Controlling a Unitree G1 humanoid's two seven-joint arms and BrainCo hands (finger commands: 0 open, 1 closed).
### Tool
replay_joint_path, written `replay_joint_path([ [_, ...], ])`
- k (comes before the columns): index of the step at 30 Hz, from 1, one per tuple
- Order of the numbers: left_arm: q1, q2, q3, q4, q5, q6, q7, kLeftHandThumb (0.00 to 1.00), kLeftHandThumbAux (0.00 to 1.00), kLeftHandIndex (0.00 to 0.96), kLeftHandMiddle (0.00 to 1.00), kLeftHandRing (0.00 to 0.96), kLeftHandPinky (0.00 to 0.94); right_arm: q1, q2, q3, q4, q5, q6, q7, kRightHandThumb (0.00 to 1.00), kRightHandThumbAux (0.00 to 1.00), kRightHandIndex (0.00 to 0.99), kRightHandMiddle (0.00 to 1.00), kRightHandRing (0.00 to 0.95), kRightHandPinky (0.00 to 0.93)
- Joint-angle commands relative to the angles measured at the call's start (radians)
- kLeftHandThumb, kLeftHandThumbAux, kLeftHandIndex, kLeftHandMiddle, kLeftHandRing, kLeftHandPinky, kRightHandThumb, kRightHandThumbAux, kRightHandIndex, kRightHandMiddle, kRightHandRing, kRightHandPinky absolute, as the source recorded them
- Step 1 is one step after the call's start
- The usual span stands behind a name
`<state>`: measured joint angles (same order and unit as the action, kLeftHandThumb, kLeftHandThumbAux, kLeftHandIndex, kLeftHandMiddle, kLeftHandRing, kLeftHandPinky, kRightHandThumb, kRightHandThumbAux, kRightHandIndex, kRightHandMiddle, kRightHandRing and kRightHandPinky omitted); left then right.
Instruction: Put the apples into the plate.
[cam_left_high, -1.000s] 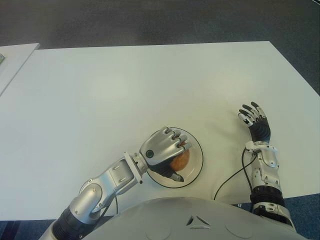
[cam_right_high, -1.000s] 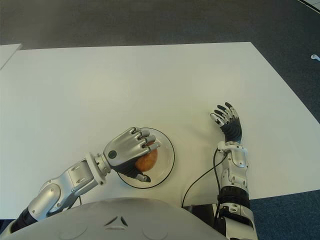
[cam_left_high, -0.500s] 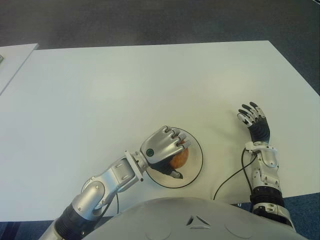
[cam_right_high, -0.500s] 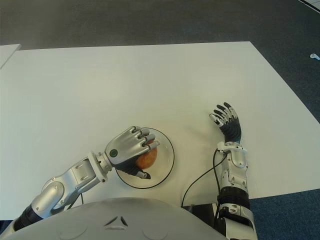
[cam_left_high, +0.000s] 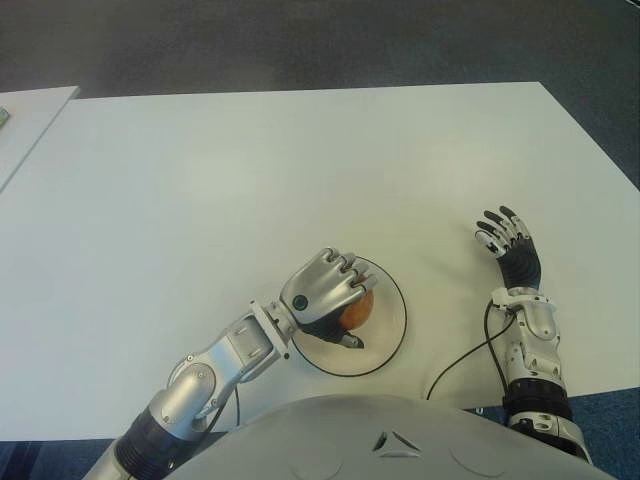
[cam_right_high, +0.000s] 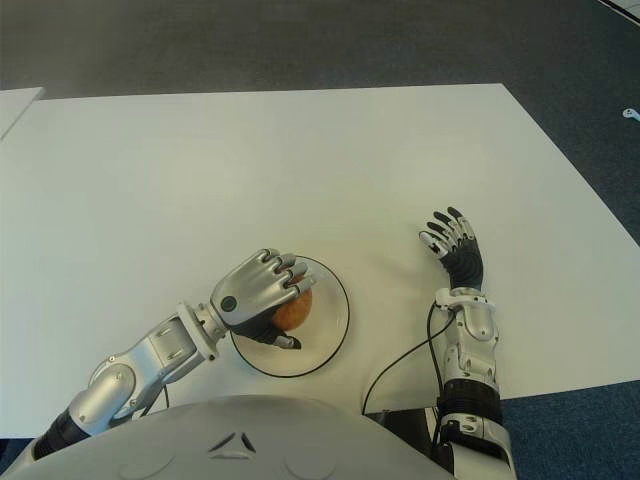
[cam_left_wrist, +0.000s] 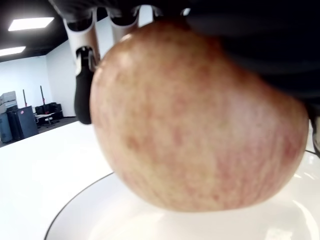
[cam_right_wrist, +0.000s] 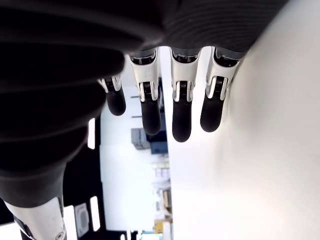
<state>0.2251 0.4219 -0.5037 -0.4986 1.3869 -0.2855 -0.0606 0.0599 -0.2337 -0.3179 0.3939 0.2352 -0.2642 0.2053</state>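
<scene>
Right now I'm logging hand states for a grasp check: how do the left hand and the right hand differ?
The left hand is curled over the apple, gripping it; the right hand has its fingers spread and holds nothing. The left hand is over the plate; the right hand shows off to the plate's right, over bare table. Both are silver, dark-fingered hands near the table's front edge.

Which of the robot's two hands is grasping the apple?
The left hand: its fingers curl round the apple over the plate. The right hand, beside the plate, is spread and holds nothing.
</scene>
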Motion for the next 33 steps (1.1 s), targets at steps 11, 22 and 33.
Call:
replay_joint_path([
  [11,-0.013,0.006,-0.018,-0.046,-0.018,0.028,-0.217,0.065,0.327,0.014,0.015,0.009,0.003,0.01,0.007,-0.005,0.082,0.013,0.014,0.03,0.173,0.717,0.123,0.221,0.243,0.252],
  [22,-0.011,0.02,-0.009,-0.098,0.006,0.023,-0.259,0.026,0.293,0.0,0.0,0.0,0.0,0.024,0.011,-0.004,0.064,0.008,0.016,0.029,0.175,0.722,0.119,0.23,0.248,0.253],
  [33,-0.024,0.037,-0.001,-0.133,-0.005,0.013,-0.343,0.012,0.273,0.0,0.0,0.0,0.0,0.004,0.012,-0.01,0.096,0.016,0.002,0.038,0.179,0.71,0.118,0.23,0.249,0.247],
])
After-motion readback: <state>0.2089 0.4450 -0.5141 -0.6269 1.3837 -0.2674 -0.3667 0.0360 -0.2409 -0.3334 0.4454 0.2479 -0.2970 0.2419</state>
